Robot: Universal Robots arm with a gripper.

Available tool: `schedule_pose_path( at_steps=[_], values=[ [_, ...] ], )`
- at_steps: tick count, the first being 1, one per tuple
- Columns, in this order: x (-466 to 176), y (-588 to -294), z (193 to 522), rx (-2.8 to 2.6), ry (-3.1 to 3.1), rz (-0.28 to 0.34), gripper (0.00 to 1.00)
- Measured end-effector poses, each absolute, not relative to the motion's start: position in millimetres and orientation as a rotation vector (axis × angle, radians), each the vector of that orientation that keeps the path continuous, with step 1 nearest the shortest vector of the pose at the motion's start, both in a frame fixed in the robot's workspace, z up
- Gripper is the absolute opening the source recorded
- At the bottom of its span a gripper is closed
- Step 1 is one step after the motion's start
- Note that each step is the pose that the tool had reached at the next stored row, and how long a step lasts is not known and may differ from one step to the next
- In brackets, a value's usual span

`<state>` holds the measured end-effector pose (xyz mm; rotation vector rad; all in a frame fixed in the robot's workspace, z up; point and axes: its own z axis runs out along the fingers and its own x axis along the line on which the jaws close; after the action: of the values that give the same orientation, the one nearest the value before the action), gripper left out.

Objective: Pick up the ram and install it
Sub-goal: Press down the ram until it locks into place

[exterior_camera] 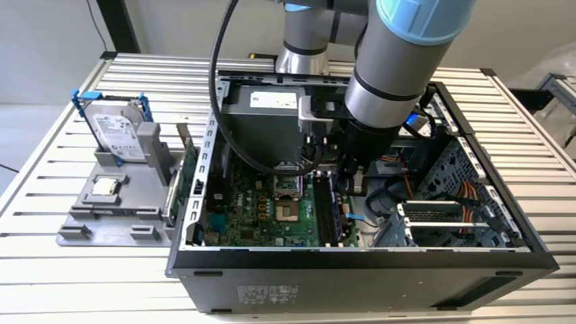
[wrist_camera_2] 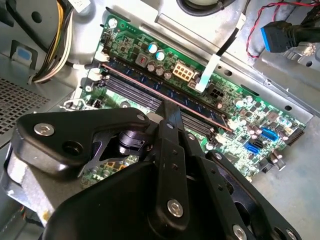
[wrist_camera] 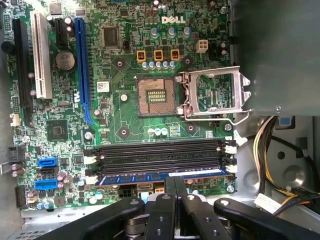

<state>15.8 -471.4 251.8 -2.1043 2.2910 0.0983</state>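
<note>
Metal slats made up the surface (exterior_camera: 72, 270) in the exterior view, where an open computer case (exterior_camera: 360, 270) lay with its motherboard (exterior_camera: 261, 209) exposed. The arm (exterior_camera: 396, 74) reached down into the case toward the memory slots at the motherboard's edge on the exterior view's right, its pincer (exterior_camera: 351, 177) low among them. A grey holder (exterior_camera: 108, 209) sat outside the case on the exterior view's left, carrying an upright hard drive (exterior_camera: 115, 131) with blue rails and a small square processor chip (exterior_camera: 108, 185). In the second wrist view, the pincer (wrist_camera_2: 167, 107) came down with its black fingers (wrist_camera_2: 172, 120) drawn close together over the ram (wrist_camera_2: 165, 95), which lay seated along the outermost of the dark parallel slots, its blue face and dark chips showing. A white slot latch (wrist_camera_2: 95, 72) stood at one end. In the first wrist view, the ram (wrist_camera: 165, 176) sat as a blue strip in the slot nearest the pincer (wrist_camera: 175, 182), beside the empty black slots (wrist_camera: 160, 152) and apart from the open processor socket (wrist_camera: 156, 96). The fingers (wrist_camera: 170, 187) met narrowly at the ram's upper edge, near its middle; whether they gripped it or merely pressed on it I cannot tell.
</note>
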Motion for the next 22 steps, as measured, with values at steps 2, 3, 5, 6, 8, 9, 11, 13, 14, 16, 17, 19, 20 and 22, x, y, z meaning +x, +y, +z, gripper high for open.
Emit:
schedule_pose_path(
  at_steps=[2, 3, 5, 6, 8, 9, 11, 13, 14, 16, 17, 19, 20, 22],
  values=[
    [15.9, -471.4, 251.7, -2.104, 2.291, 0.098, 0.0],
    [15.8, -471.4, 251.7, -2.104, 2.291, 0.098, 0.0],
    [16.0, -471.3, 250.7, -2.104, 2.29, 0.099, 0.0],
    [16.2, -471.4, 250.6, -2.104, 2.291, 0.098, 0.0],
    [16.6, -471.4, 250.5, -2.104, 2.291, 0.098, 0.0],
    [16.9, -471.6, 250.3, -2.104, 2.291, 0.099, 0.0],
    [17.9, -472.2, 249.7, -2.104, 2.291, 0.1, 0.0],
    [19.4, -473.4, 249.6, -2.105, 2.291, 0.1, 0.0],
    [20.2, -474.2, 249.4, -2.104, 2.291, 0.101, 0.0],
    [21.2, -475.1, 248.9, -2.104, 2.291, 0.101, 0.0],
    [21.4, -475.4, 248.3, -2.104, 2.291, 0.102, 0.0],
    [21.5, -475.9, 247.1, -2.104, 2.291, 0.101, 0.0],
    [21.6, -476.1, 246.5, -2.104, 2.291, 0.101, 0.0],
    [21.7, -476.5, 245.7, -2.104, 2.291, 0.101, 0.0]
  ],
)
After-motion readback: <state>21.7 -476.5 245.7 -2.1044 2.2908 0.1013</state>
